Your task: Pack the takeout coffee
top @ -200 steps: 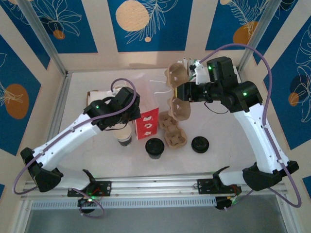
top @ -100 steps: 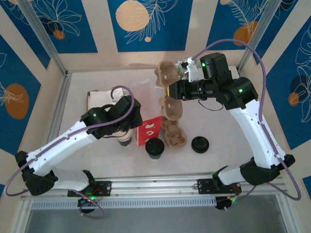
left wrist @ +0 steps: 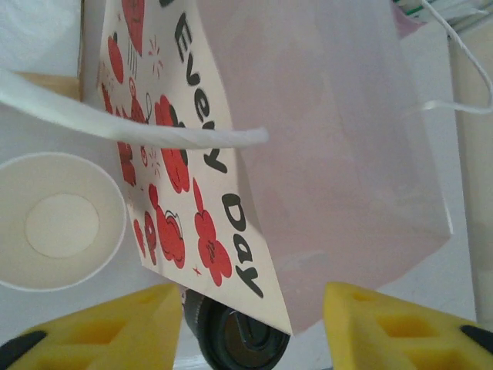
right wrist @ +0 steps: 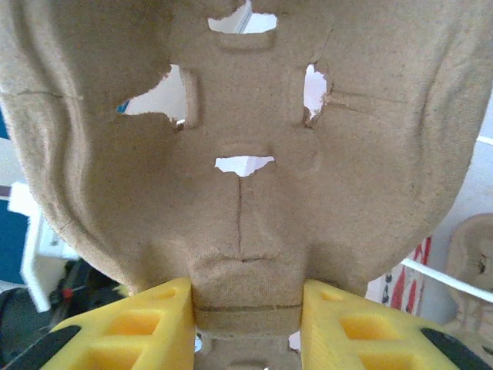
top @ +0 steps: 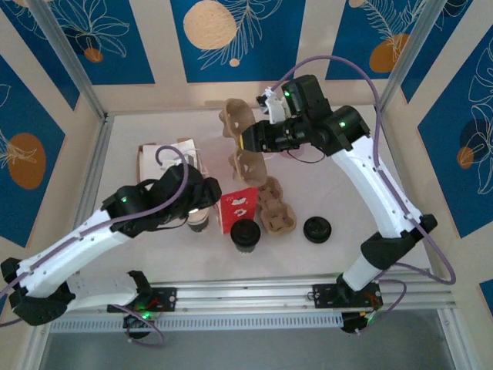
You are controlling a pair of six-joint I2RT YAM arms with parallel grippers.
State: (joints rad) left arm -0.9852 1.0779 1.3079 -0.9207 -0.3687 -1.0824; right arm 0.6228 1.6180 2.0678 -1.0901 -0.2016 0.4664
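takeout coffee [left wrist: 62, 223] stands upright on the table [left wrist: 462, 293], mouth open, pale inside, just outside the finger at the left of the left wrist view and a little beyond its tip, not between the fingers. left gripper [left wrist: 250, 324] has its yellow fingers [left wrist: 100, 327] spread wide, grasping nothing. beyond the gap between them is the corner of a paper bag [left wrist: 323, 154] with red print and black lettering; its printed edge runs right beside the cup rim, cannot tell if touching. a white bag handle [left wrist: 139, 127] crosses above the cup. under the bag corner, between the fingertips, is a black lid [left wrist: 239, 343]. right gripper [right wrist: 246, 297] is clenched on the narrow middle of a brown pulp carrier [right wrist: 239, 116], one finger [right wrist: 127, 324] on each side of the middle, pressed against it; the carrier rises beyond the fingertips, with torn holes in it. in the top view it hangs off the table, and a second pulp carrier [top: 276, 208] lies below, well apart from those fingers, with another black lid [top: 317, 229] near it.
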